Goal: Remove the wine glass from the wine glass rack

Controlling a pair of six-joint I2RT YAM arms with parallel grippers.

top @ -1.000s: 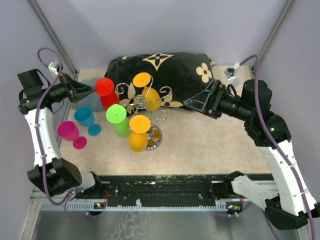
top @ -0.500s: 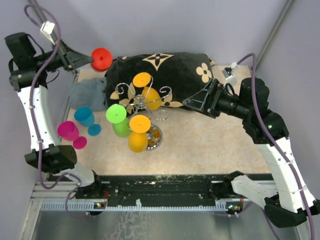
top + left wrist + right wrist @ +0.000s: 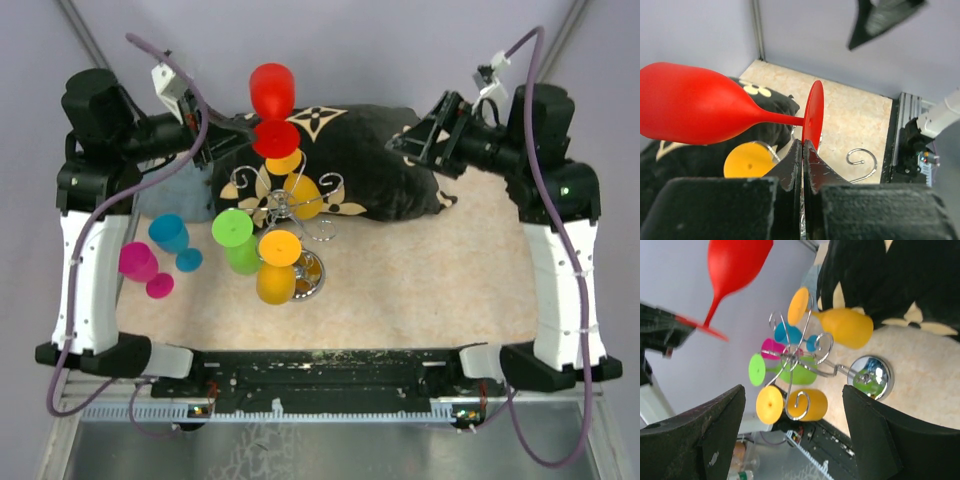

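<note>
CHANGE: left gripper [image 3: 802,144] has swung up and back with the red wine glass [image 3: 272,90] | GRIP: jaws clamped on its foot rim | LOCATION: glass airborne above black cushion [image 3: 370,130], clear of wine glass rack [image 3: 290,207] | RIGHT: right gripper [image 3: 405,148] raised, jaws apart, empty | STATUS: removal judged complete.

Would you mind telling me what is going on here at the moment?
The left gripper holds a red wine glass by its foot, jaws shut, high above the silver wire wine glass rack. Two orange glasses and a green one hang on the rack. The right gripper hovers open above the black cushion.
</note>
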